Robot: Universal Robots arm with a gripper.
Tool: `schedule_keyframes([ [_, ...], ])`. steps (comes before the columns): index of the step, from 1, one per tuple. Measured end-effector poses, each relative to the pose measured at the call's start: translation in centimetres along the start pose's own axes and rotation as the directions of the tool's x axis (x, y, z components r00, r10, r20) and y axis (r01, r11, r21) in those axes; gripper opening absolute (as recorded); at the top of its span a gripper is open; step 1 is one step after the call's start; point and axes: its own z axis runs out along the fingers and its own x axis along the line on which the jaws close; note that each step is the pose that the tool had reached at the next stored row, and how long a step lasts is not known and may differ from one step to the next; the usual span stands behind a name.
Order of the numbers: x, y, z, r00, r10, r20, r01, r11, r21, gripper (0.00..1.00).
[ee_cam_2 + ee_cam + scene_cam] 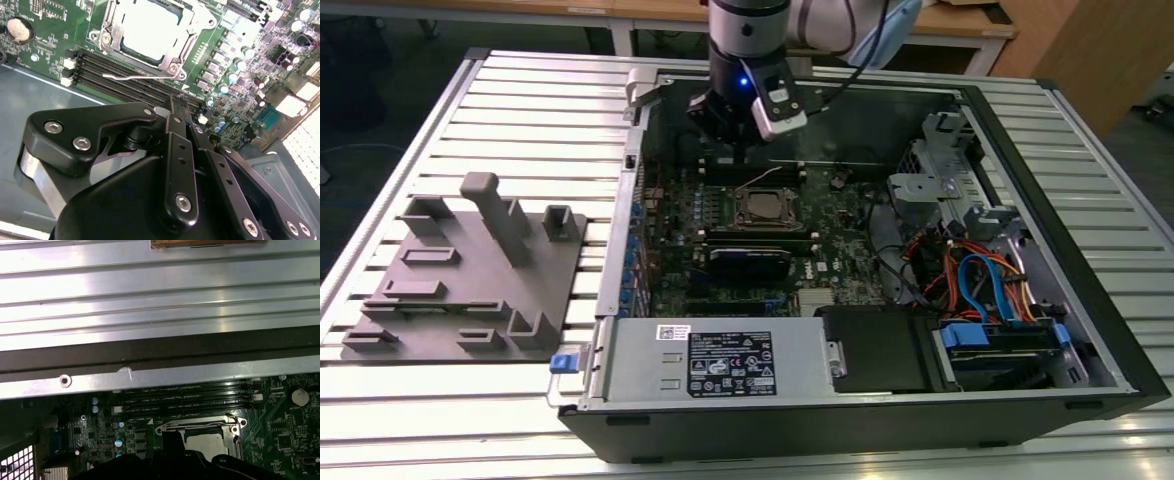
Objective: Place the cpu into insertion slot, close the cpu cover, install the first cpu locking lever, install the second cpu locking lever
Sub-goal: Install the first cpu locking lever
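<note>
The cpu point(149, 24) lies pale and flat in the insertion slot point(767, 209) on the green motherboard. The silver cpu cover point(111, 36) is down around it, its window framing the chip. A thin wire locking lever point(125, 76) stands loose beside the socket, over the memory slots; in the exterior view this lever point(758, 181) rises at the socket's far side. My gripper point(175, 101) hangs just above the board, next to the lever, with its black fingers together and nothing between them. In the exterior view the gripper point(738, 150) is just beyond the socket.
The open computer case point(1067, 250) lies on a slatted metal table point(534, 110). A grey fixture tray point(467, 280) sits on the exterior view's left. A power supply point(720, 365), a drive cage point(927, 190) and coloured cables point(981, 280) crowd the case. The case wall point(150, 376) runs close behind the board.
</note>
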Motion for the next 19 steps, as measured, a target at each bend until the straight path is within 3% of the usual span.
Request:
schedule_keyframes([
  [4, -0.16, -0.46, 0.1, 1.0, 0.001, -0.0003, -0.001, 1.0, -0.0036, 0.11],
  [7, -0.39, -0.61, 0.21, 1.0, 0.002, -0.0029, -0.002, 0.9996, -0.0283, 0.11],
  [8, -0.39, -0.63, 0.23, 1.0, 0.002, -0.0033, -0.002, 0.9995, -0.0313, 0.11],
  [19, -0.4, -0.67, 0.31, 1.0, -0.005, -0.0047, 0.005, 0.9992, -0.0389, 0.11],
])
